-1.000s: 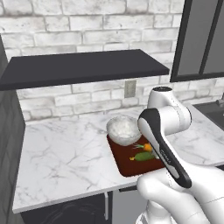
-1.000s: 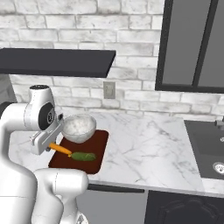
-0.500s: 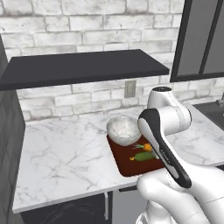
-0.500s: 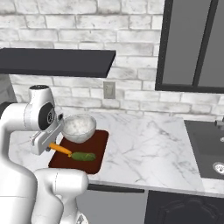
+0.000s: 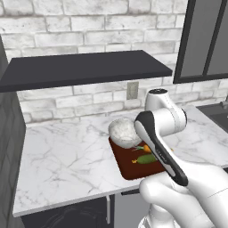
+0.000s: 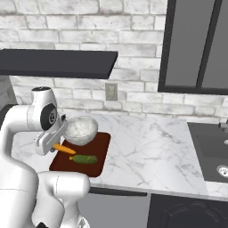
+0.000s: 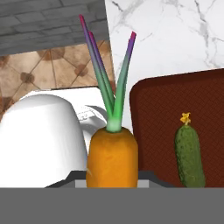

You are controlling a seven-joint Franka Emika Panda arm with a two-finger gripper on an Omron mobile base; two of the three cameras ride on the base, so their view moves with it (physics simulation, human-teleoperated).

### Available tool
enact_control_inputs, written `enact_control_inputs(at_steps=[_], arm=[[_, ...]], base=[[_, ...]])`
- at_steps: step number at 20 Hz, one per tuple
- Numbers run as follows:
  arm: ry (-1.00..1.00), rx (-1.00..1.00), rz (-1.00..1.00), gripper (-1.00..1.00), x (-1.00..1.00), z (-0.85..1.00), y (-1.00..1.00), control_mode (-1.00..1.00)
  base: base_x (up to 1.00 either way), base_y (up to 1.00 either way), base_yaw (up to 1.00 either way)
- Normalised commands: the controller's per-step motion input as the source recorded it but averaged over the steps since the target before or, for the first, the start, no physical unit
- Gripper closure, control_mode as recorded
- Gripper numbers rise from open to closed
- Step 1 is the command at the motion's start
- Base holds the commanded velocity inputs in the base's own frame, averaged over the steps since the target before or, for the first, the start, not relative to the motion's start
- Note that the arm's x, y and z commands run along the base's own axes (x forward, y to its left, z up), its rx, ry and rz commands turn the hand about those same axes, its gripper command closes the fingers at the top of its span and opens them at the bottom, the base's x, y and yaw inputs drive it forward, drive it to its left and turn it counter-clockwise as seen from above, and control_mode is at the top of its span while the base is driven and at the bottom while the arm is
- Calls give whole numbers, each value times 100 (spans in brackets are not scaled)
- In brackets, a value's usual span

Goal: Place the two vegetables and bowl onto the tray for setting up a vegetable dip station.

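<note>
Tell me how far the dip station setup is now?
Done: the bowl and the cucumber sit on the tray. In hand: the carrot, close in front of the hand camera, apparently held above the tray's edge. Left: set the carrot down and release it.

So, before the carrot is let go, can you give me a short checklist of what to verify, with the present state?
1. Carrot in the claw: ok, it sits at the fingertips.
2. Carrot above the tray: ok in the right base view.
3. Cucumber on tray: ok.
4. Bowl on tray: ok, at its far end.
5. Free spot under carrot: cannot tell.
6. Carrot touching tray: cannot tell.
</note>
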Motion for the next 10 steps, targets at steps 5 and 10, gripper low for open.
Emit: enact_control_inputs(at_steps=[5, 10], arm=[[0, 0, 7, 100, 16, -17, -2, -100], [0, 0, 5, 100, 0, -22, -12, -100]], base=[[0, 0, 0], [0, 0, 0]])
